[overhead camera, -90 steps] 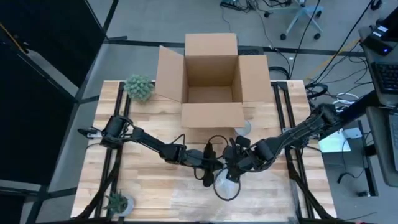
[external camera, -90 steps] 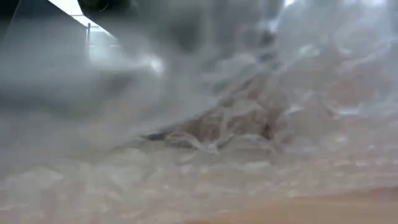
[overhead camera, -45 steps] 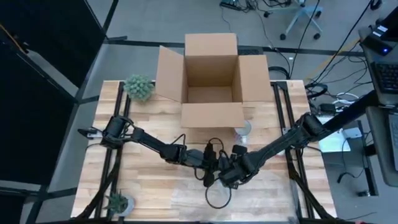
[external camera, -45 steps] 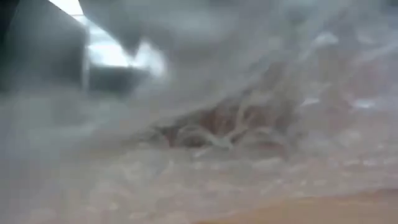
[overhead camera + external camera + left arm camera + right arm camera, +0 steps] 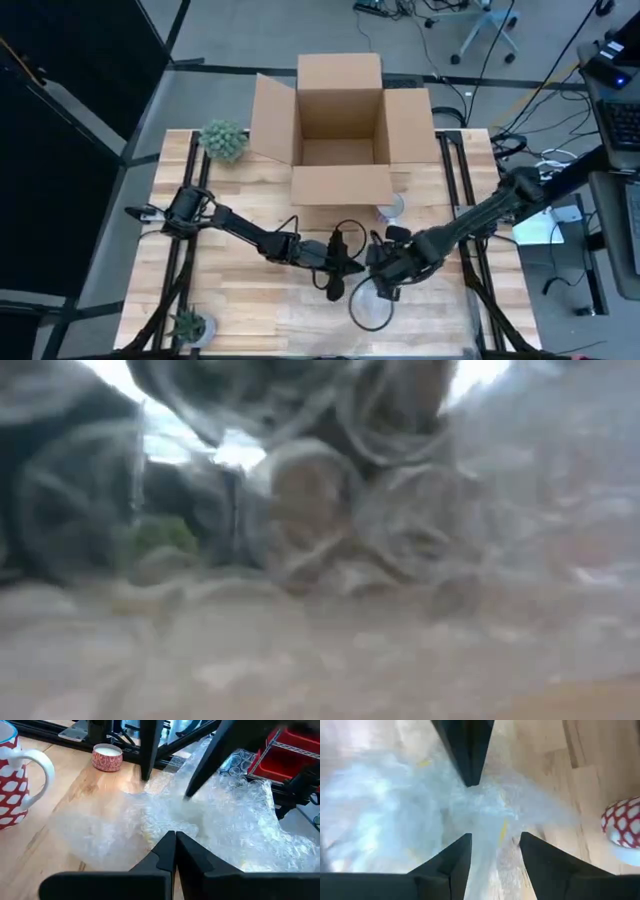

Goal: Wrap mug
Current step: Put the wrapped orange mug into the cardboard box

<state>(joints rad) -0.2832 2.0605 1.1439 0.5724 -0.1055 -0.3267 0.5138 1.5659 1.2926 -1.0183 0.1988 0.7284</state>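
While both arms reach low toward the table's middle, the left gripper (image 5: 175, 845) is clenched on the one sheet of bubble wrap (image 5: 220, 820), fingers pressed together on its edge. Right gripper (image 5: 495, 850) hangs over the same sheet, fingers parted, nothing held. One mug (image 5: 15, 775), red with white dots, stands on the table (image 5: 250, 290) beside the wrap, near the one cardboard box (image 5: 340, 120) at the far edge.

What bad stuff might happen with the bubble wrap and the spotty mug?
The left hand pinches the bubble wrap with shut fingers; it may slip or tear if pulled. The right hand is open over it, close to the left one, so they might bump. The mug stands off the wrap, unwrapped.
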